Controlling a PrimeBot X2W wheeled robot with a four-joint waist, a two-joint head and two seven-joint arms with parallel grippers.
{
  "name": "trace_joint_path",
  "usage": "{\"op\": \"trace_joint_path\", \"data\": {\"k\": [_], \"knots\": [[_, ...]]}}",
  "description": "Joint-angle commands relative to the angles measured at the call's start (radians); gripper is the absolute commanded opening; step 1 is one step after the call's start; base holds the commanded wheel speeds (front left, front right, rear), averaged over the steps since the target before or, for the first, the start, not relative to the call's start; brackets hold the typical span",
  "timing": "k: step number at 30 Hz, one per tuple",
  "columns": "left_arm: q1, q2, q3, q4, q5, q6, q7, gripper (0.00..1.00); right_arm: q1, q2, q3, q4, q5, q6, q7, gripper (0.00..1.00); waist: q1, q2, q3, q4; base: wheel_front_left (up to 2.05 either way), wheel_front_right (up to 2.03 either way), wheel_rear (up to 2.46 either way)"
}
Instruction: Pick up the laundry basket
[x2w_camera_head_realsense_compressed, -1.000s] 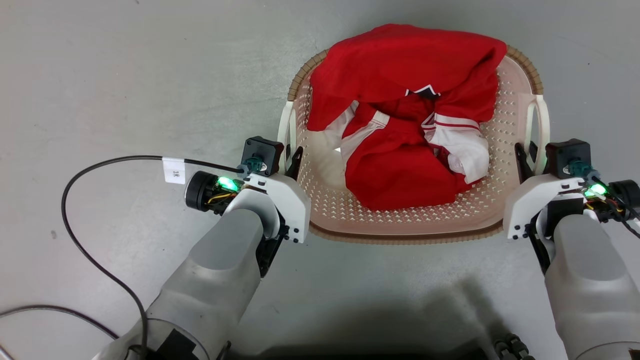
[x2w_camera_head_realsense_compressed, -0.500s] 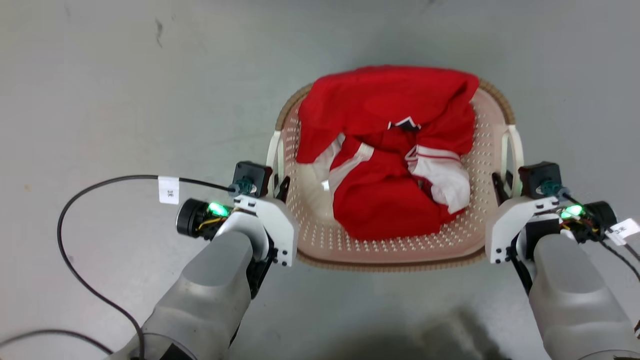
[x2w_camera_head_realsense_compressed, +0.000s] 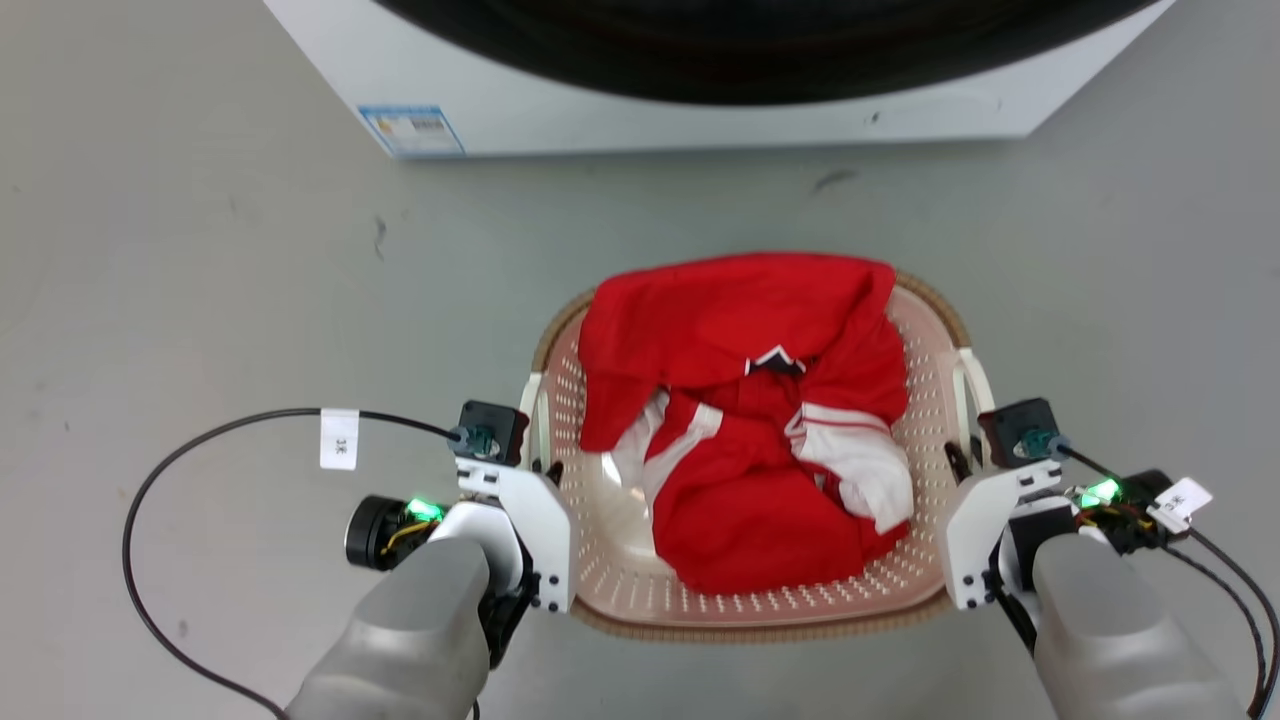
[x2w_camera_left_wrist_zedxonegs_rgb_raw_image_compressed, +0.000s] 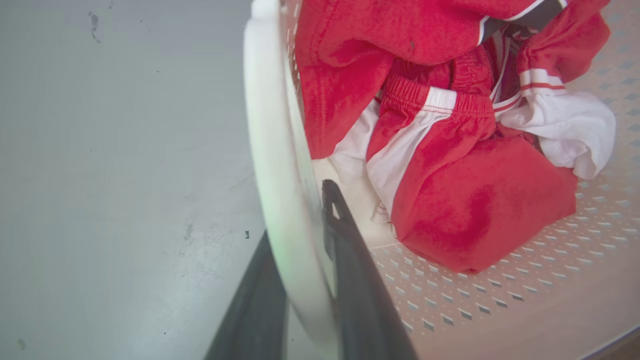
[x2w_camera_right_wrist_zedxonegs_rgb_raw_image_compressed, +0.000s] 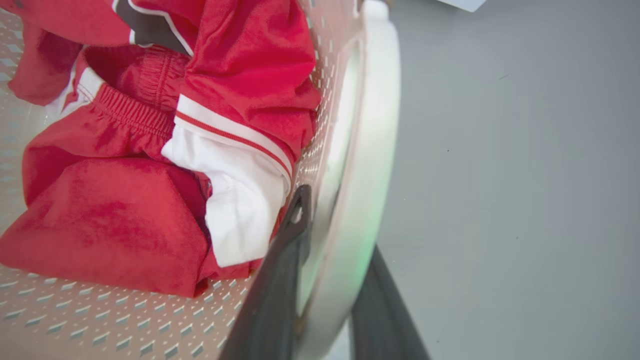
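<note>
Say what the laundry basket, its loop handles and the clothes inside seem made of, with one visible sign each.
Laundry basket: likely moulded plastic, cream, semi-glossy; regular punched holes, brown woven-look rim. Handles: smooth white plastic, soft sheen. Clothes: red and white fabric, probably synthetic sportswear; creases, gathered elastic waistband.

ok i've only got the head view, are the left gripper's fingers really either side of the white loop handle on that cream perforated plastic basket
Observer: Yes. The left wrist view shows the left gripper closed on the cream perforated laundry basket's white loop handle, with one dark finger inside the loop and one outside.
Operator: and the right
Observer: Its own wrist view shows the same. The right gripper pinches the other white handle, a finger on each side.
Operator: any cloth trapped there
Observer: A white cuff of the red clothing lies right beside the inner finger. I cannot tell whether it is pinched.
</note>
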Motion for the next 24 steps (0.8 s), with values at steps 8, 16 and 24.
{"op": "trace_joint_path", "data": {"k": [8,16,24], "knots": [[0.067,-0.014,-0.017,0.005,-0.052,-0.029,0.064,0.0,0.069,0.008,0.16,0.005,0.121,0.0,0.059,0.0,0.0001,0.0,-0.183,0.019,0.0,0.0,0.0],[0.12,-0.008,-0.018,0.023,-0.092,-0.031,0.125,0.0,0.115,0.01,0.342,0.005,0.282,0.001,0.137,0.0,0.0001,0.0,-0.306,0.019,0.0,0.0,0.0],[0.186,0.0,-0.035,0.012,-0.135,-0.032,0.211,0.0,0.157,0.012,0.503,0.003,0.424,0.001,0.204,0.0,0.0001,0.0,-0.426,0.015,0.0,0.0,0.0]]}}
